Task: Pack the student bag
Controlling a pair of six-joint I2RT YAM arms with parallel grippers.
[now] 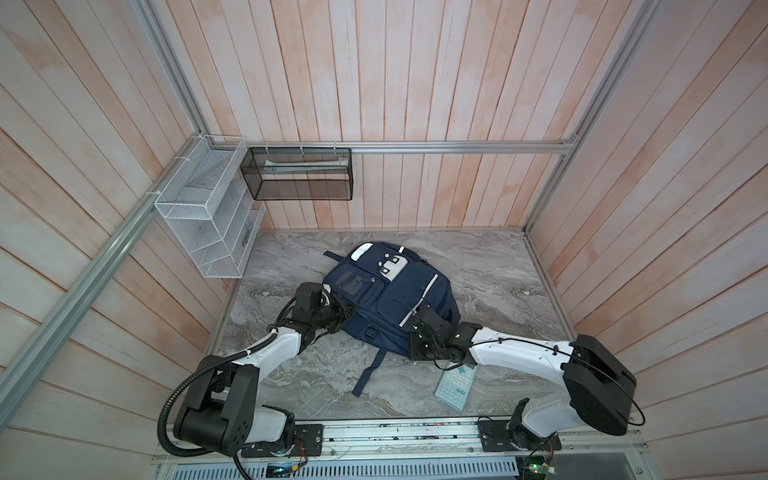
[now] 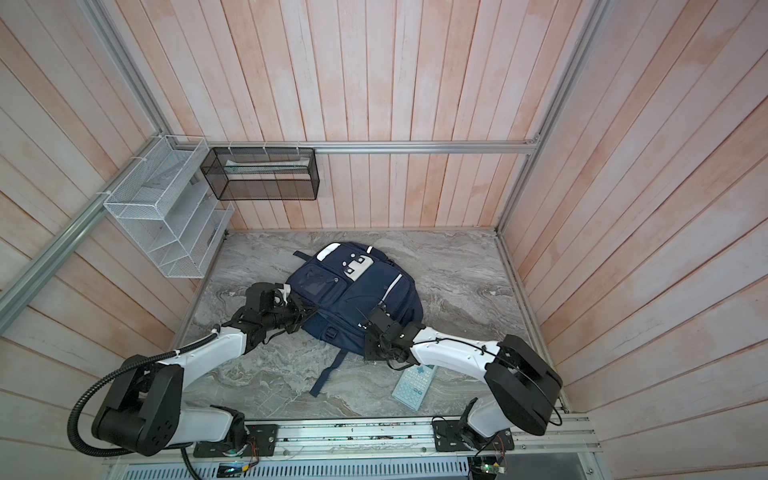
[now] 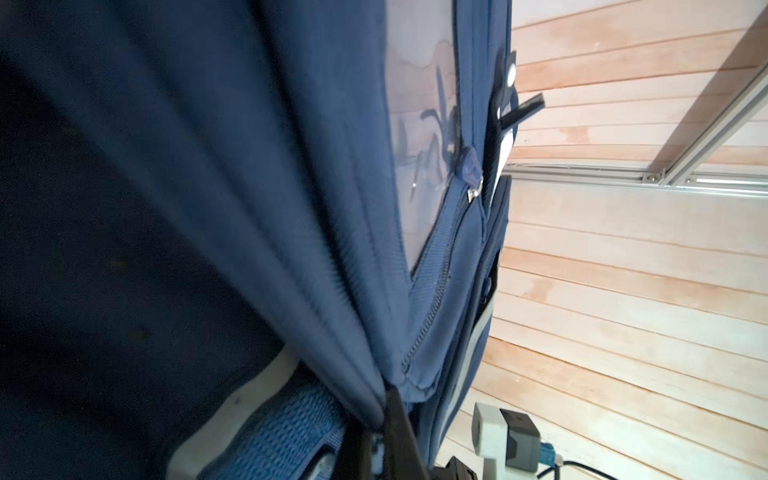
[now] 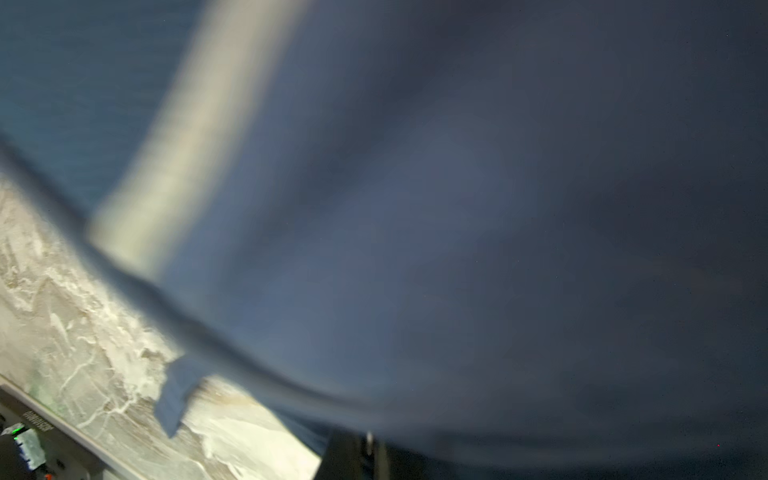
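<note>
Navy woven student bag (image 1: 415, 299), folds pinched in left jaws.

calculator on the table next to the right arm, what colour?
The calculator has a pale grey-green body and teal keys. It shows best in a top view.

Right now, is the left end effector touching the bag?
Touching. The left wrist view shows folds of the bag gathered and pinched in the shut left end effector.
</note>
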